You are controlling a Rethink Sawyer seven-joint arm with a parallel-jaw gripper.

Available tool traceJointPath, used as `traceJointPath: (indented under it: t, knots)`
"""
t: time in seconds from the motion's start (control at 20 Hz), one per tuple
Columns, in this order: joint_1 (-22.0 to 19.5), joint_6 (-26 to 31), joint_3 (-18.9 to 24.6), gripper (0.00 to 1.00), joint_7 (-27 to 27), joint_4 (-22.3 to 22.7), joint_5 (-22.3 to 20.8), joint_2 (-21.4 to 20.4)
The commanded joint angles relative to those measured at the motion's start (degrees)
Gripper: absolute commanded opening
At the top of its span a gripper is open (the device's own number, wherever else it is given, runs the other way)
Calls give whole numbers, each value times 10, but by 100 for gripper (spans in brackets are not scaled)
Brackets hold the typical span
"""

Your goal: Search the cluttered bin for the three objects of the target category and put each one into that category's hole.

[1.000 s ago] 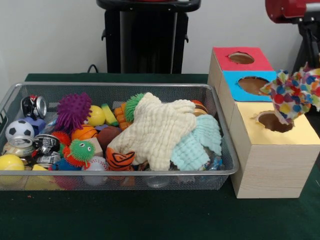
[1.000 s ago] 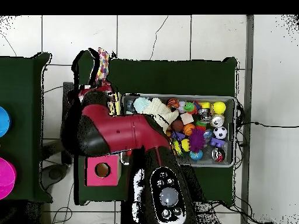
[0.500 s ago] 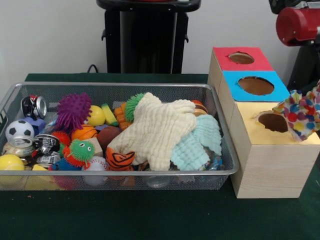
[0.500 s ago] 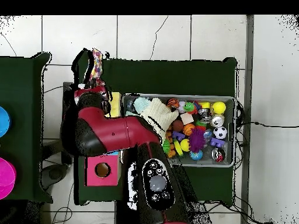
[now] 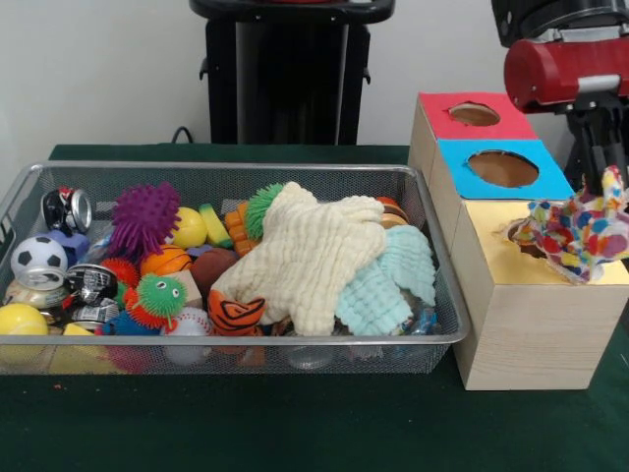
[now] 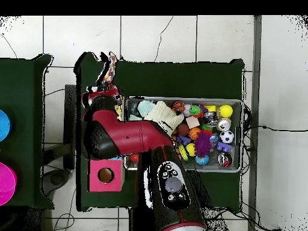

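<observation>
A spotted multicoloured cloth (image 5: pixel 580 231) hangs over the right side of the yellow-topped box (image 5: pixel 511 270), partly covering its round hole. Its right tip points upward, so it appears held from above. In the overhead view the cloth (image 6: pixel 110 67) sticks out beyond the wrist, where my gripper (image 6: pixel 104 94) is mostly hidden under the red arm (image 6: pixel 123 135). A cream waffle cloth (image 5: pixel 314 256) and a mint cloth (image 5: pixel 388 280) lie on the toys in the wire bin (image 5: pixel 226 339).
The blue-topped box (image 5: pixel 501 167) and red-topped box (image 5: pixel 472 113) stand behind the yellow one, each with a hole. The bin also holds several balls, spiky toys and cans. The red arm link (image 5: pixel 565 69) hangs over the boxes. Dark green cloth covers the table.
The arm has carried the spotted cloth down, from above the yellow box to its top by the hole. The bin's contents have not moved.
</observation>
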Motion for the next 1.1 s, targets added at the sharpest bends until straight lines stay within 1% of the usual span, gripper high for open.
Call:
traceJointPath:
  t: [0.05, 0.2, 0.35, 0.5, 0.55, 0.7, 1.1]
  knots:
    - [-17, -7, -16, 0, 89, 69, -34, 35]
    - [-10, 14, -29, 0, 99, 79, -14, 50]
    - [0, 15, -43, 0, 110, 83, 1, 62]
    - [21, 20, -74, 0, 126, 84, 30, 76]
    - [24, 21, -78, 0, 127, 84, 34, 79]
    - [26, 35, -82, 0, 137, 86, 54, 87]
    - [32, 34, -83, 0, 137, 84, 88, 116]
